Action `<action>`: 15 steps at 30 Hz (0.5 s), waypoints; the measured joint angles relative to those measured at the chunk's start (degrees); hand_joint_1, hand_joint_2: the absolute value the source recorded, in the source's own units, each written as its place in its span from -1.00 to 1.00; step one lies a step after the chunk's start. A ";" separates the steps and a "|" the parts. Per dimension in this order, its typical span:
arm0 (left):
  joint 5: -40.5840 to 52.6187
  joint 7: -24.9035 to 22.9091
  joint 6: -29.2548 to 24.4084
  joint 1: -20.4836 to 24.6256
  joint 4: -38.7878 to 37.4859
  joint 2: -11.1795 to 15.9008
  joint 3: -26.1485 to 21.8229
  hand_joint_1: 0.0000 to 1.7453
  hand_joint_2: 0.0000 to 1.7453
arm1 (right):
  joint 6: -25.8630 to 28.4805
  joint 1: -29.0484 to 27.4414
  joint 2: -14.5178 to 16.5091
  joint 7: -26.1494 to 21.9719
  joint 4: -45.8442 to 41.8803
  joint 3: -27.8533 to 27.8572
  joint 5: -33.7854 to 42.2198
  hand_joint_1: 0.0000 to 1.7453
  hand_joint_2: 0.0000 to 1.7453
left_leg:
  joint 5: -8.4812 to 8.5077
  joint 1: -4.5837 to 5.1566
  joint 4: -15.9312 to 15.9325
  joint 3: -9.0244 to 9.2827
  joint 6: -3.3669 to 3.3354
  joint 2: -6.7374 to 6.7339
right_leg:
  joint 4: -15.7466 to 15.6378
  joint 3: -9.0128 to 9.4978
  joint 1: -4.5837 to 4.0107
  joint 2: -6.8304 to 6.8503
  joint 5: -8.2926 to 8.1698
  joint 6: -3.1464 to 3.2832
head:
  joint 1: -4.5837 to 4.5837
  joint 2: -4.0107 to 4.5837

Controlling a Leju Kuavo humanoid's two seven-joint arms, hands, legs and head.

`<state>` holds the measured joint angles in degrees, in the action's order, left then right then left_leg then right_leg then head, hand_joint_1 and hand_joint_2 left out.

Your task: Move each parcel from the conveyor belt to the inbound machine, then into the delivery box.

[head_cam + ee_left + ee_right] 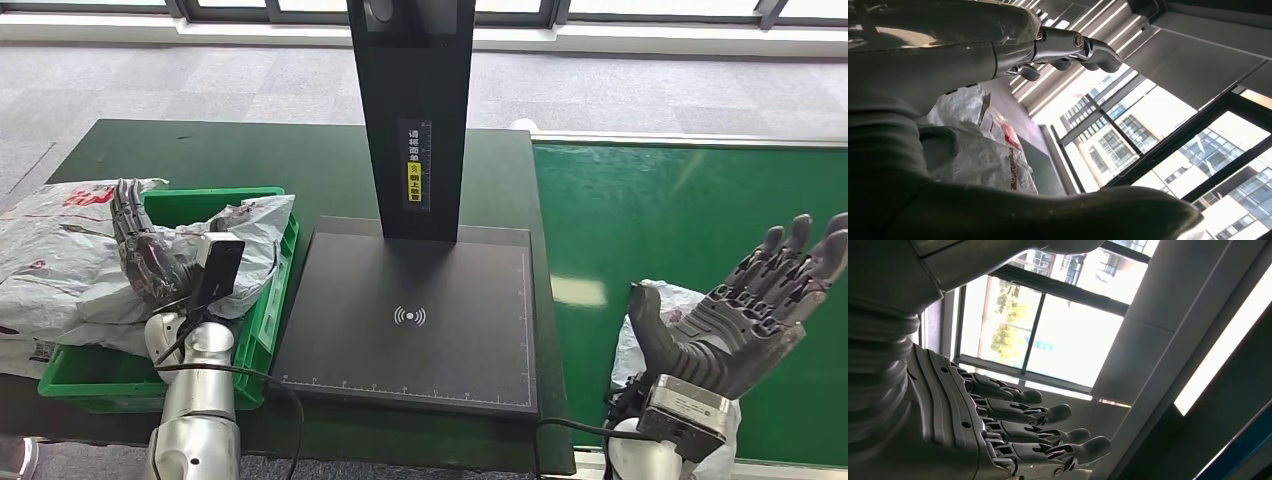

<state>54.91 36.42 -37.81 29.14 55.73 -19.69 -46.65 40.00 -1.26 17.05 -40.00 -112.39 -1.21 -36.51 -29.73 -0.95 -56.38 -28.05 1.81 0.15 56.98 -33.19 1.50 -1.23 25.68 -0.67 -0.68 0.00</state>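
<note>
Parcel (655, 330) at lower right may be missed: right hand (745, 310) is held spread above it; left hand (140, 250) is open.

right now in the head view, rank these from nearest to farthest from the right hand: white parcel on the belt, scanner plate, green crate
From the right hand:
1. White parcel, on the belt just behind its thumb.
2. Scanner plate, at centre.
3. Green crate, far left, by the left hand.

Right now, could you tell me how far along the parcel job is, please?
Done: grey parcels lie piled in the green delivery box, left hand among them. In hand: nothing; the inbound machine sits bare. Left: one white parcel on the conveyor belt behind the open right hand.
</note>
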 joint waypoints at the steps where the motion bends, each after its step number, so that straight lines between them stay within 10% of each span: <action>1: -3.32 0.43 1.12 -0.18 -0.18 0.00 0.85 -1.00 -1.00 | -0.01 -0.01 0.00 0.00 0.00 0.06 0.01 -1.00 1.00 | 0.00 0.00 0.00 0.01 0.00 0.00 | 0.00 0.02 0.00 0.00 0.00 0.00 | 0.00 0.00; 15: -40.67 3.90 11.50 -13.02 17.46 -0.06 25.43 -1.00 -1.00 | -0.01 -0.47 0.02 0.99 2.98 6.34 -2.92 -1.00 1.00 | -0.02 -0.02 -0.01 -0.16 -0.03 0.17 | -0.02 -0.02 -0.02 0.19 0.02 -0.02 | 0.02 0.00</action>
<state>14.24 40.32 -26.31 16.12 73.19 -19.75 -21.22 39.99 -1.73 17.07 -39.01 -109.41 5.13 -39.43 -29.75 -0.97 -56.38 -28.21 1.78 0.32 56.96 -33.21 1.48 -1.04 25.70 -0.68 -0.66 0.00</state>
